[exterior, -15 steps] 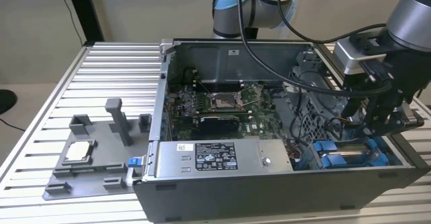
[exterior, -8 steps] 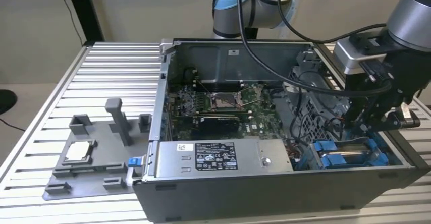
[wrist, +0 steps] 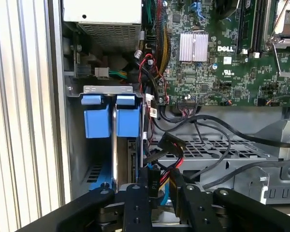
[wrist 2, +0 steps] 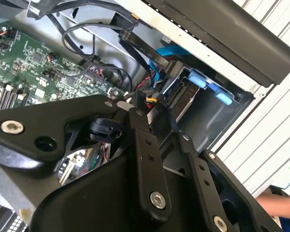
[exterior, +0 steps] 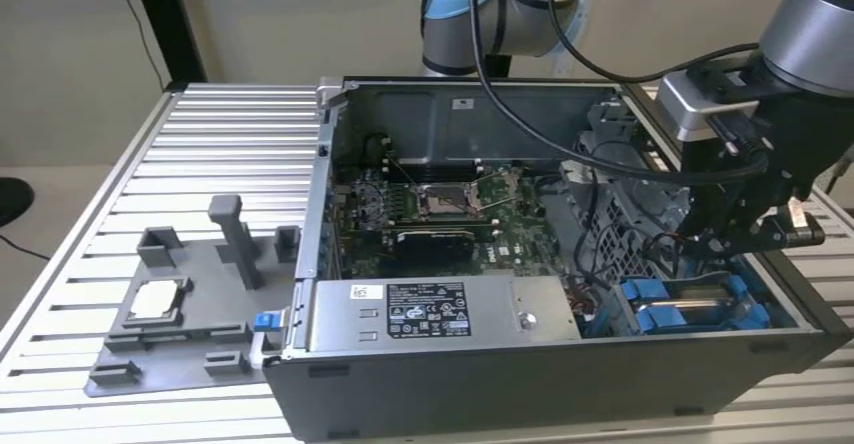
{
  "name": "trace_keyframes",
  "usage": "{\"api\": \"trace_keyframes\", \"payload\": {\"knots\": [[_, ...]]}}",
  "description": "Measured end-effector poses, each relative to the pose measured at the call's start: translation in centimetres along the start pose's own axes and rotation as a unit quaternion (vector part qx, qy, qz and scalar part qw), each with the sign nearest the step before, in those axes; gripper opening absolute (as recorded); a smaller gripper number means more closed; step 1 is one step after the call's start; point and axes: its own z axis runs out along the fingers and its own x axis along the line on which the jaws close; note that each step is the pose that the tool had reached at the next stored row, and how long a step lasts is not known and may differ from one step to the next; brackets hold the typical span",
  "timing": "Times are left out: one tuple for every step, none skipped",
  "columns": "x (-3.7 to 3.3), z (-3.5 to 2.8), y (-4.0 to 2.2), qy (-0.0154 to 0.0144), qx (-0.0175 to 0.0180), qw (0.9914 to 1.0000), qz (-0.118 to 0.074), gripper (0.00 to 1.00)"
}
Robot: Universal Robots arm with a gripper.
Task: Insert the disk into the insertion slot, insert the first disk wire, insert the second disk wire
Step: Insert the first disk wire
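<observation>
Your gripper [wrist: 159, 173] is opening around a black wire plug [wrist: 154, 180], just beside the disk [wrist: 128, 123] sitting in the insertion slot [wrist: 108, 89].

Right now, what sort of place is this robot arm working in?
Probably a robotics lab bench set up for computer assembly: an open grey metal desktop computer case lies on a ribbed aluminium table, its green circuit board exposed, beside a grey plastic parts fixture.

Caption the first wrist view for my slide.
Fingers open around a wire plug beside the blue-tabbed drive bay, circuit board beyond.
</observation>
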Motion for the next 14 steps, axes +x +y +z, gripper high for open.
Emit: {"api": "trace_keyframes", "payload": {"knots": [[0.0, -0.04, -0.03, 0.0, -0.0009, 1.0, 0.0, 1.0], [-0.01, -0.1, -0.06, 0.0, -0.0021, 1.0, 0.0, 1.0], [-0.01, -0.15, -0.09, -0.0001, -0.0033, 0.99999, 0.0, 1.0], [-0.02, -0.17, -0.14, 0.0001, -0.0041, 0.99999, 0.0, 1.0], [-0.02, -0.17, -0.19, 0.0001, -0.0047, 0.99999, 0.0, 1.0], [0.01, -0.16, -0.24, 0.0, -0.0048, 0.99999, 0.0, 1.0], [0.04, -0.17, -0.27, 0.0001, -0.0049, 0.99999, 0.0, 1.0], [0.08, -0.17, -0.3, 0.0001, -0.0049, 0.99999, 0.0, 1.0], [0.11, -0.17, -0.31, 0.0, -0.0049, 0.99999, 0.0, 1.0], [0.17, -0.17, -0.32, 0.0, -0.0049, 0.99999, 0.0, 1.0], [0.26, -0.17, -0.32, 0.0, -0.0049, 0.99999, 0.0, 1.0], [0.33, -0.18, -0.32, 0.0, -0.0049, 0.99999, 0.0, 1.0], [0.36, -0.18, -0.32, 0.0, -0.0049, 0.99999, 0.0, 1.0], [0.37, -0.18, -0.33, 0.0, -0.0049, 0.99999, 0.0, 1.0]]}}
